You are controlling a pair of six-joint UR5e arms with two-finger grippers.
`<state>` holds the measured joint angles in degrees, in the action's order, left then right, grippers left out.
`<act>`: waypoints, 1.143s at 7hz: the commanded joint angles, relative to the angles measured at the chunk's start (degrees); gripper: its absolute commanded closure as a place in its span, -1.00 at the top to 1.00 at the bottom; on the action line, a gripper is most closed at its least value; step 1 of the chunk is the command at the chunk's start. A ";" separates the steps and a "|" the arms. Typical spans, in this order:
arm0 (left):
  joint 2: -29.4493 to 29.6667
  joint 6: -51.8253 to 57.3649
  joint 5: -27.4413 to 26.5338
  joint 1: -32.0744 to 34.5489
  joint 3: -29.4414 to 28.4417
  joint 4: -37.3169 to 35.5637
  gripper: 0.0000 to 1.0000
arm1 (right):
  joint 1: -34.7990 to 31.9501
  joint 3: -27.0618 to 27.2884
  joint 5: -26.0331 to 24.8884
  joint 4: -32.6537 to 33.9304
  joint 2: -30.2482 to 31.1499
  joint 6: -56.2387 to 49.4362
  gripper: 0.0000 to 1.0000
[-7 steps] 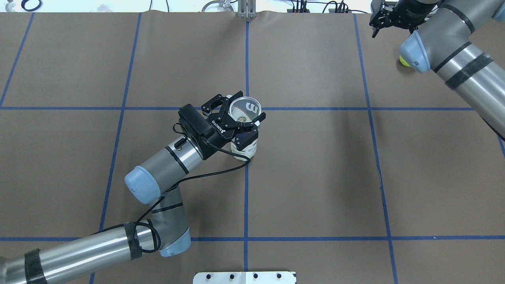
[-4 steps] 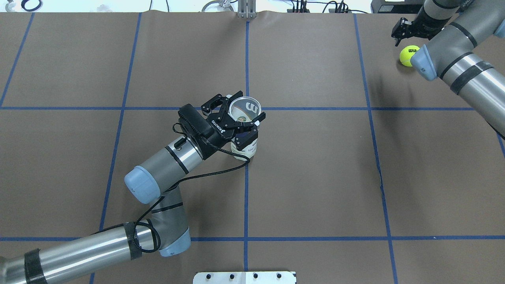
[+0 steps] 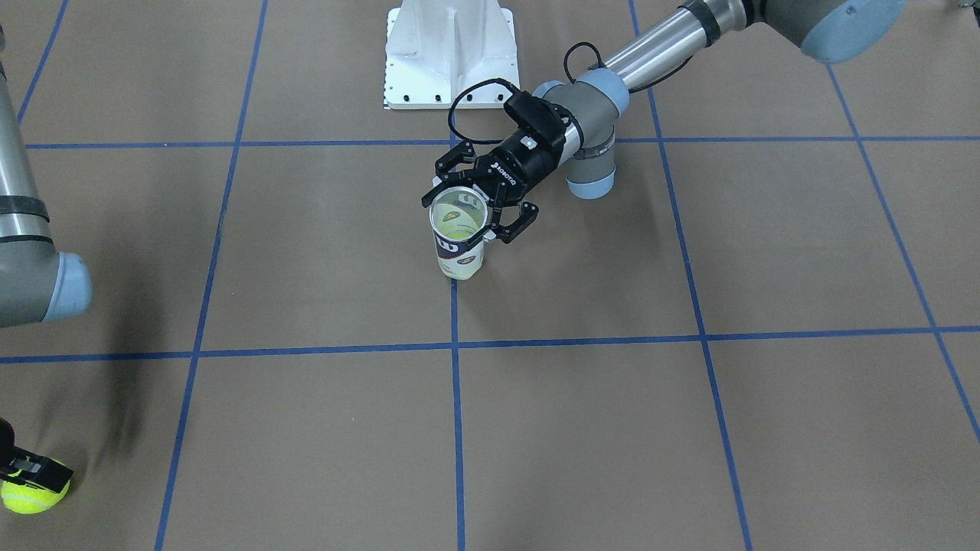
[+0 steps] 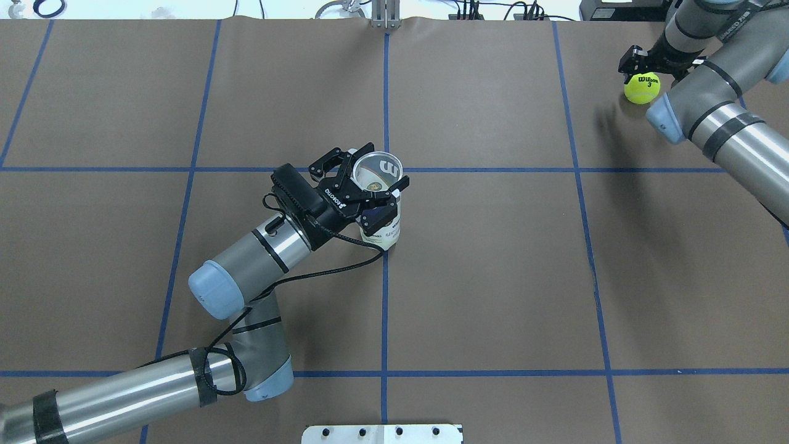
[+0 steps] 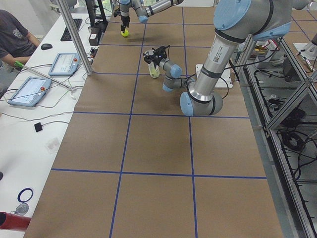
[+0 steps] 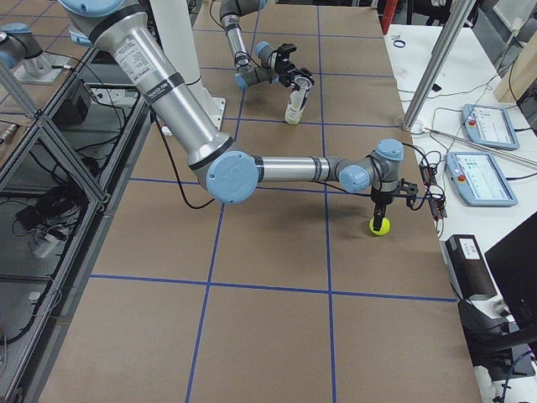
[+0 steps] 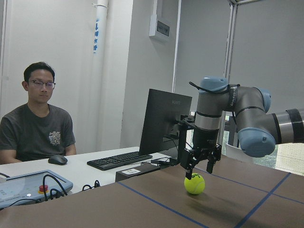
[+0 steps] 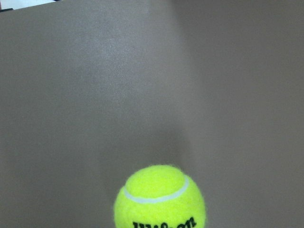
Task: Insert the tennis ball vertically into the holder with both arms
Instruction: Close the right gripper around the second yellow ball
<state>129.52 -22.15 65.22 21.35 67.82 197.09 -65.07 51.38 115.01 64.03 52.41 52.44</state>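
Observation:
The holder, a clear tube with a silver rim and navy-and-white label, stands upright near the table's centre; it also shows in the front view. Yellow-green shows through its lower part. My left gripper is shut on the holder just below the rim, one finger on each side. A yellow tennis ball lies on the table at the far right. My right gripper points straight down, open, its fingertips right over the ball. The right wrist view shows the ball close below.
Brown paper with blue tape lines covers the table. The white pedestal base stands behind the holder. A side desk with a monitor, a keyboard and tablets lies beyond the ball. A seated person is there.
My right arm swung over and its gripper came down over the tennis ball, which is now uncovered. My left arm shifted slightly left with the holder in its grip.

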 commanded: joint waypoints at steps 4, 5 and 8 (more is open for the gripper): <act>-0.06 0.09 0.00 0.00 0.12 0.05 0.76 | 1.00 -3.83 -0.93 -7.78 0.06 3.63 0.48; -0.06 0.09 0.00 -0.08 0.12 0.05 0.76 | 1.09 -3.83 -2.23 -7.78 0.06 3.64 -0.22; -0.14 0.09 0.00 -0.08 0.03 0.05 0.76 | 0.74 8.29 0.46 0.23 1.37 9.13 -1.00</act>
<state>129.44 -22.02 65.21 21.28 67.89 197.14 -64.20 51.75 113.70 58.49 52.87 58.13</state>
